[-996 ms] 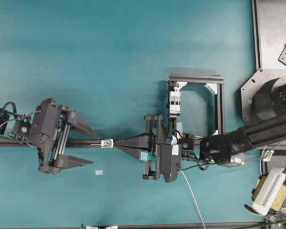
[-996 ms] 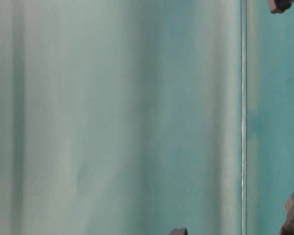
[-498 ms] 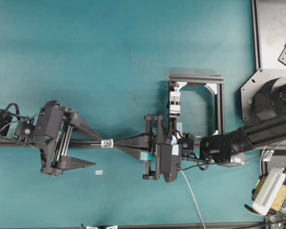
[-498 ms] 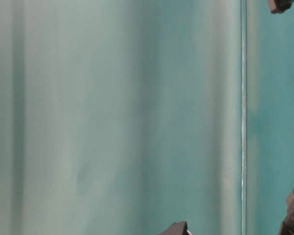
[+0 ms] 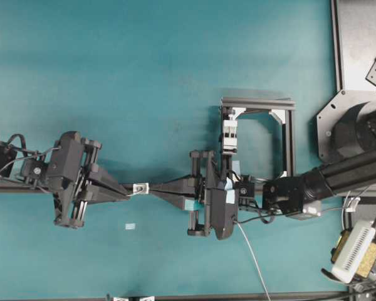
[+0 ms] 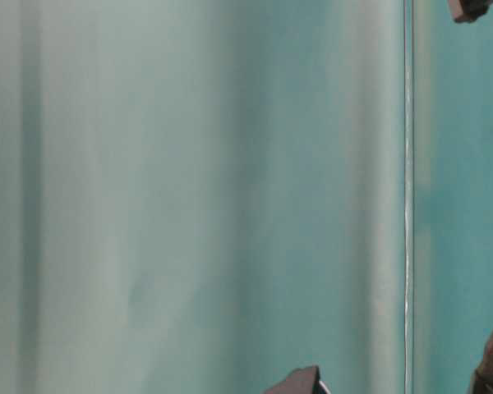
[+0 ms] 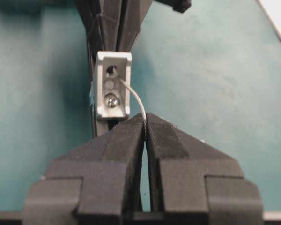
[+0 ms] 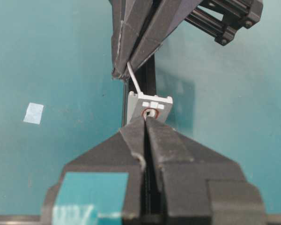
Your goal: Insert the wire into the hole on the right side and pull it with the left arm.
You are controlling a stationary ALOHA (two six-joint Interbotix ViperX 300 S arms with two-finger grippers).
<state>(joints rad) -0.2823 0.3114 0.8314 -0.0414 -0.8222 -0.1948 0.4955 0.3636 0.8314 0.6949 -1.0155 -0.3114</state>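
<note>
Table surface (image 5: 144, 75): matt teal, smooth, soft sheen in places. Bracket (image 7: 112, 85): silvery-white satin metal, shiny bolt head. Wire (image 7: 136, 99): thin pale grey, stranded-looking, slight gloss. Left gripper (image 7: 144, 123) fingers (image 7: 126, 140): matt black plastic, slightly grainy. Right gripper (image 8: 145, 123): same, with pale blue tape patch (image 8: 91, 187).

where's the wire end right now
In the left wrist view the wire arcs out of the bracket hole and runs into the shut left pincer, just right of the bracket.

Left hand (image 5: 126, 194) shut, right hand (image 5: 155, 189) shut, tips facing, near.
</note>
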